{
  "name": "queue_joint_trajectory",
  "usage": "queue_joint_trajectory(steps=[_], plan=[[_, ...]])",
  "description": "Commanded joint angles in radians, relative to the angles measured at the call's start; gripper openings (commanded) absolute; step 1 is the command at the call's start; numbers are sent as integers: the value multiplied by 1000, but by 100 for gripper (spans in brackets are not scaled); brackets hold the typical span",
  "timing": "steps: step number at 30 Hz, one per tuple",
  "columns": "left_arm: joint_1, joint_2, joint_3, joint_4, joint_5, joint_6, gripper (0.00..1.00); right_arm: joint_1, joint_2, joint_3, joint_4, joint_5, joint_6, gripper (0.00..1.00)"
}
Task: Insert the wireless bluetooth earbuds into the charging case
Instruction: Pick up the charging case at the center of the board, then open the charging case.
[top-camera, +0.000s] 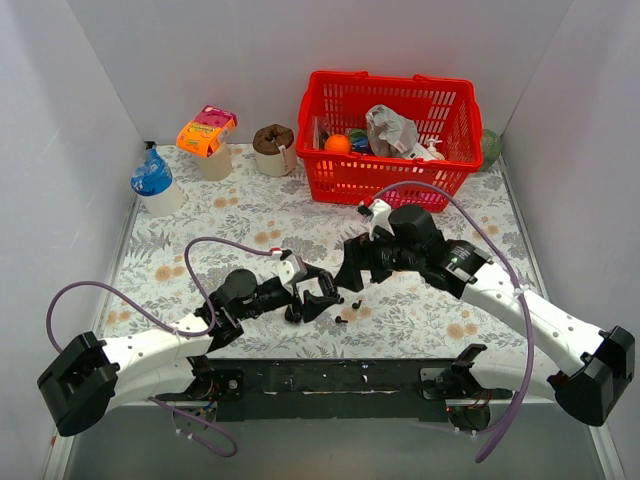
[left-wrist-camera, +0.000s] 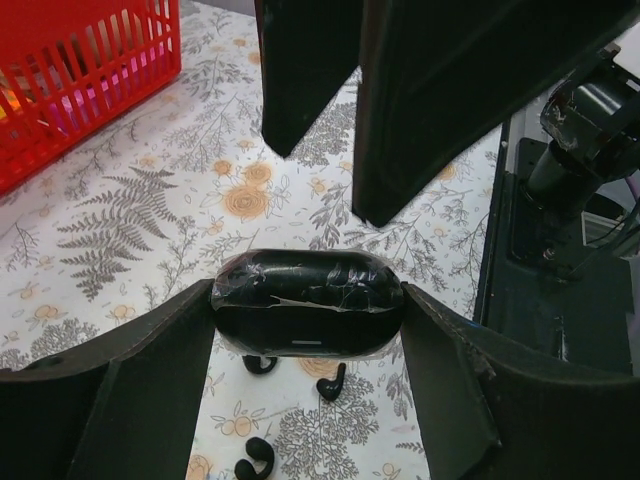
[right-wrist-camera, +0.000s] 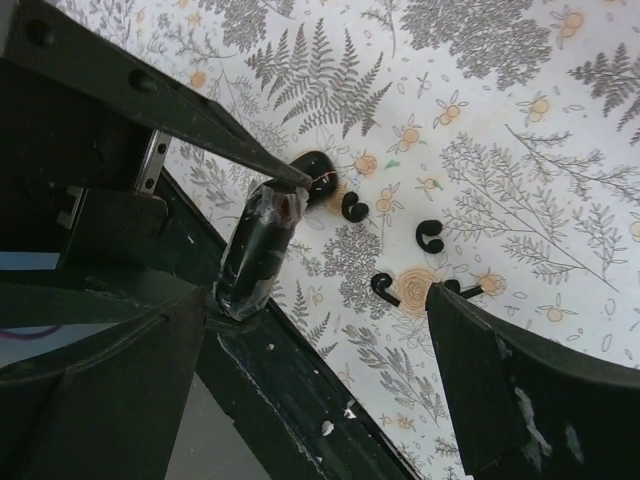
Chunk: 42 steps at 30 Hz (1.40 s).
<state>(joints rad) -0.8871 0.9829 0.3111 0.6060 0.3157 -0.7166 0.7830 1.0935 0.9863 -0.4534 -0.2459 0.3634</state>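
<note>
A: What does the left end effector (top-camera: 312, 296) have?
B: The charging case (left-wrist-camera: 308, 303); its two fingers (left-wrist-camera: 150, 380) press on the case's two ends, and the case looks lifted off the bench (left-wrist-camera: 120, 220), lying level; wrinkled clear film covers it, so I cannot tell where its lid seam runs.
A: And the right end effector (right-wrist-camera: 318, 295)?
B: Wide open, nothing between its fingers (right-wrist-camera: 520, 390); it hangs above the earbuds (right-wrist-camera: 430, 236), near the case but apart from it; in the left wrist view its fingers are cut off by the top edge.
A: Where exactly do the earbuds lie?
B: Loose on the floral bench near its front edge, beneath and just beyond the held case; the right wrist view shows four small black hooks, each apart from the others; the left wrist view shows only three, one half hidden behind the case; from the top camera they are mere specks.
A: Anything you cannot identify?
B: A black lump (right-wrist-camera: 318, 168) at the tip of the left finger in the right wrist view; it is partly covered, so whether it is a fifth bud or something else, I cannot tell.
A: And farther back?
B: A red basket (top-camera: 400, 178) holding an orange ball (top-camera: 338, 143) and a crumpled silvery bag (top-camera: 390, 128); something green (top-camera: 490, 148) sits mostly hidden behind its right corner; three cups (top-camera: 215, 162) stand at the back left, their contents too small to name.
</note>
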Motion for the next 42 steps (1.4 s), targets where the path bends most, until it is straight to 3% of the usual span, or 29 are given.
queue_joint_trajectory(steps=[1,17,30,42], plan=[[-7,2,55,1,23,65,0,59,14,45,44,39,40,98],[-24,-36,45,-31,-1,77,0,108,101,37,58,138,83,90],[-30,-61,19,-31,-27,98,0,107,80,22,58,214,100,72],[-30,-69,8,-26,-44,100,0,104,57,14,35,277,108,70]])
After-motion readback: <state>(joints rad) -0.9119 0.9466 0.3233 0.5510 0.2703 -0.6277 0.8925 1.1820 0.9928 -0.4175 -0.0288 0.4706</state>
